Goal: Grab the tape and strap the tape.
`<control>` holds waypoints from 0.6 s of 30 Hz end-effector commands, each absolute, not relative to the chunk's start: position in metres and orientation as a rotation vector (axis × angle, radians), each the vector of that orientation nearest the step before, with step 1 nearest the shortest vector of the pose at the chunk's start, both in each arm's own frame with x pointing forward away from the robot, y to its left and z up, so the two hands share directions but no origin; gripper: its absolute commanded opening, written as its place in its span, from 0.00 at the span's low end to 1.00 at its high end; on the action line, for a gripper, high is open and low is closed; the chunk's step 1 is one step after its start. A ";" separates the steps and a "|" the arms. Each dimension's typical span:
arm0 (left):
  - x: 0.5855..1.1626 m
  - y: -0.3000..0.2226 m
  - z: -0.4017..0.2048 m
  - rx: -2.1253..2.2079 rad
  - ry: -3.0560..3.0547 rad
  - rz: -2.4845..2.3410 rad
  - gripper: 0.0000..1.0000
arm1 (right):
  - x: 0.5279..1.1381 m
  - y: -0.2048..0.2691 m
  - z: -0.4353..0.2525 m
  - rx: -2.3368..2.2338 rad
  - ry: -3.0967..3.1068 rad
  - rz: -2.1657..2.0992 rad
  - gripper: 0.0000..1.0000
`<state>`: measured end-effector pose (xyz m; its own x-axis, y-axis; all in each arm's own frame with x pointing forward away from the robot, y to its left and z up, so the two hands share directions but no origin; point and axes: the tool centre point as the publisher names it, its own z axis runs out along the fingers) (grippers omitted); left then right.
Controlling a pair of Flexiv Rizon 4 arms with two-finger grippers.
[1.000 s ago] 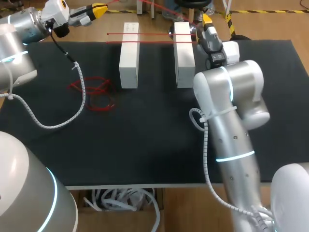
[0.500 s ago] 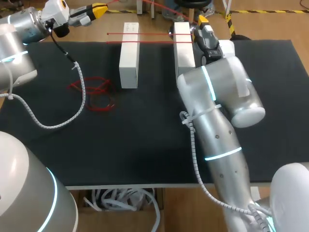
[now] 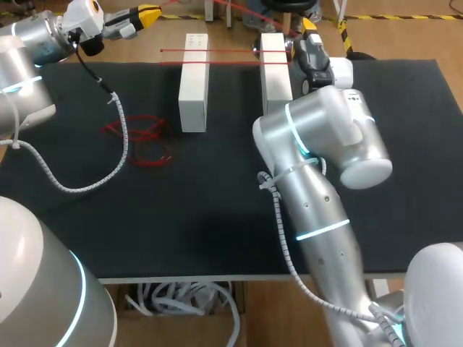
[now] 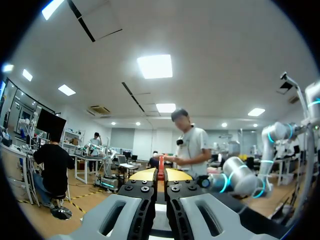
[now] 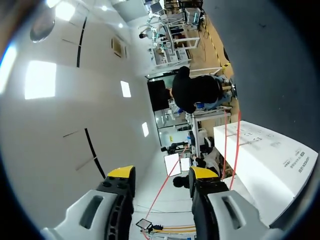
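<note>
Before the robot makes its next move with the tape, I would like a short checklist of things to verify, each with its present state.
1. Left end effector holds the red tape: ok, its fingers are shut on it.
2. Right end effector is ready to grasp: ok, it is open and holds nothing.
3. Tape lies over both supports: ok, two red strands span the left white block and the right white block.
4. Strand tension: cannot tell.
5. Left arm's cable is clear of the loose red tangle: cannot tell, because it crosses the tangle in the head view.
</note>
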<state>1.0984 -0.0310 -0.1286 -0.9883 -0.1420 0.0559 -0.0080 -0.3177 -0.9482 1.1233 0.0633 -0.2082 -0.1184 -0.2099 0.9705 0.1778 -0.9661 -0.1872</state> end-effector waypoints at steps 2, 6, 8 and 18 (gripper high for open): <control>1.098 -0.031 -0.129 -0.196 1.781 -2.477 0.00 | 1.127 0.067 -0.212 -1.906 0.060 -2.190 0.43; 1.098 -0.031 -0.129 -0.196 1.781 -2.477 0.00 | 1.131 0.067 -0.214 -1.916 0.060 -2.191 0.42; 1.098 -0.031 -0.129 -0.196 1.781 -2.477 0.00 | 1.132 0.067 -0.213 -1.913 0.060 -2.197 0.41; 1.098 -0.031 -0.129 -0.196 1.781 -2.477 0.00 | 1.140 0.068 -0.207 -1.898 0.070 -2.219 0.02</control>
